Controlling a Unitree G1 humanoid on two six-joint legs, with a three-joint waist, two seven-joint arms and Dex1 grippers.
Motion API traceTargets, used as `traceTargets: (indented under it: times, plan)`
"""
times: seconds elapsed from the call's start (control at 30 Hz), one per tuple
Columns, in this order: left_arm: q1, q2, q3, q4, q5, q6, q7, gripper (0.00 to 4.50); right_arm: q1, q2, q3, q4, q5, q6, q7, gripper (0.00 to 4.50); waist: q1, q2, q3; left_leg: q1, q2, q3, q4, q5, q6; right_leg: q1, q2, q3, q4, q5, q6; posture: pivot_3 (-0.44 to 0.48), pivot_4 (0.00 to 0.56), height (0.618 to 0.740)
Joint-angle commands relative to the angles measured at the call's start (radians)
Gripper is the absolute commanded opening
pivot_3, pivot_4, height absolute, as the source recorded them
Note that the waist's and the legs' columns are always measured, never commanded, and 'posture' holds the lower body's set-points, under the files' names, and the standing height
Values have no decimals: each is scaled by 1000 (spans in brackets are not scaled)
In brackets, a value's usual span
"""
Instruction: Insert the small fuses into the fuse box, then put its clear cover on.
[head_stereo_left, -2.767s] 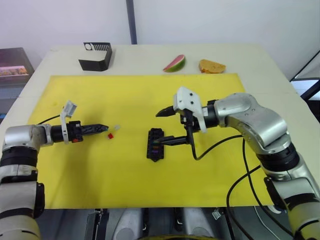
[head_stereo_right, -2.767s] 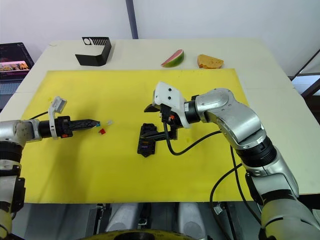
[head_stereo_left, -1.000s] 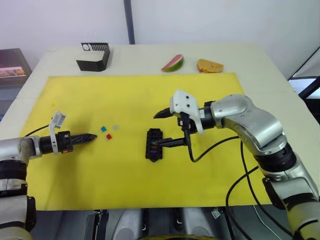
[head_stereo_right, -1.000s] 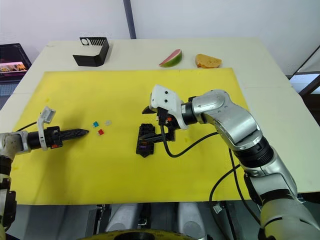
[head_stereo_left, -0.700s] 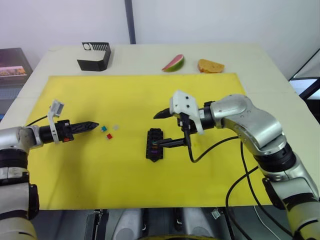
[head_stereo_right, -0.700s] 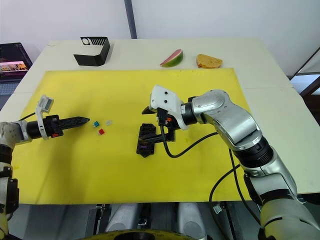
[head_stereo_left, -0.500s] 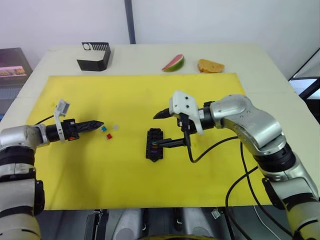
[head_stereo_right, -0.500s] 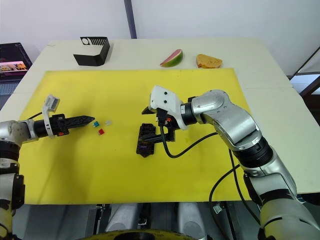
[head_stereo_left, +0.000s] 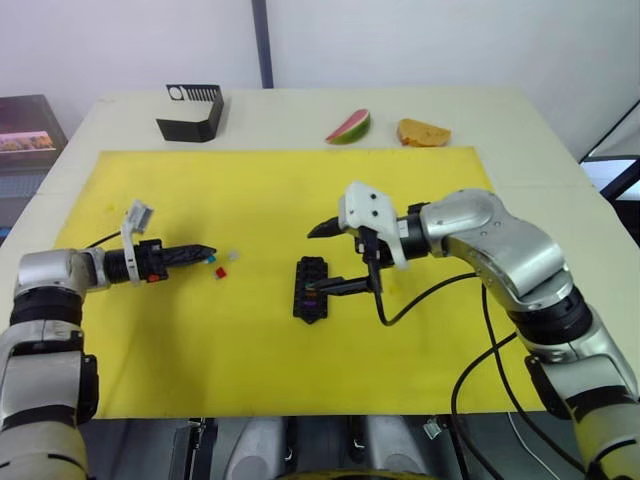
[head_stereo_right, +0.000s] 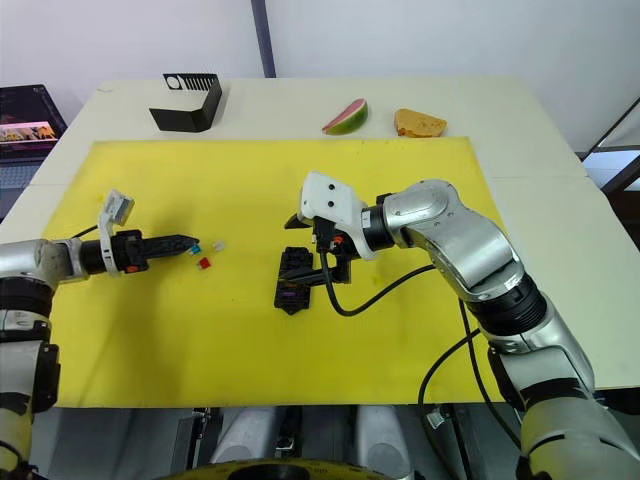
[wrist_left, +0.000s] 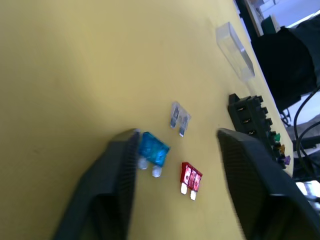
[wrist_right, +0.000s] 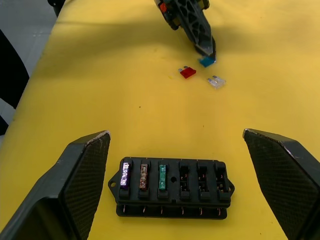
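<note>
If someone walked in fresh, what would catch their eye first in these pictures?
Probably the bright yellow mat, with the black fuse box at its centre between the open right gripper. Next, three loose fuses, blue fuse, red fuse and clear fuse, at the closing left gripper.

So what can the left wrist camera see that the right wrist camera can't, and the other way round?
Only the left wrist view shows the clear cover lying on the yellow mat. Only the right wrist view shows the whole fuse box from above, with three fuses in and three slots empty, plus the left gripper. Both show the blue fuse, red fuse and pale fuse lying loose.
</note>
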Motion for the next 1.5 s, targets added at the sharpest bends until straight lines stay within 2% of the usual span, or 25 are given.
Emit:
traceTargets:
  times: [0.03,0.23,0.33,0.4,0.73,0.83,1.17,1.5]
  plan:
    - [10,2,-2,-5,12,4,12,2651,-14,-6,-16,-33,4,-6,-3,4500,0,0,0,0,0,0,0,0,0,0,0,0,0,0,0,0,150,740]
    - [19,20,9,37,21,-16,24,2651,-17,-1,-10,-27,1,-10,-4,4500,-2,0,0,0,0,0,0,0,0,0,0,0,0,0,0,0,150,740]
    - [24,24,13,43,21,-22,31,1729,-17,0,-8,-25,0,-12,-4,4500,-3,0,0,0,0,0,0,0,0,0,0,0,0,0,0,0,150,740]
    - [28,26,12,45,21,-25,32,823,-18,1,-8,-24,0,-12,-4,4500,-4,0,0,0,0,0,0,0,0,0,0,0,0,0,0,0,150,740]
    - [33,33,13,38,18,-22,26,823,-14,-1,-10,-26,0,-15,-2,4500,-4,0,0,0,0,0,0,0,0,0,0,0,0,0,0,0,150,740]
    - [37,40,14,23,13,-13,20,26,-13,-1,-11,-28,1,-15,-3,4500,-4,0,0,0,0,0,0,0,0,0,0,0,0,0,0,0,150,740]
    - [88,69,33,-67,-21,33,6,26,-16,3,-9,-23,0,-17,-6,4500,-8,0,0,0,0,0,0,0,0,-1,0,0,0,0,0,0,150,740]
    - [140,59,85,-155,-66,74,56,26,-21,13,-4,-12,-4,-27,-1,4500,-5,0,0,0,0,0,0,0,0,-1,0,0,0,0,0,0,150,740]
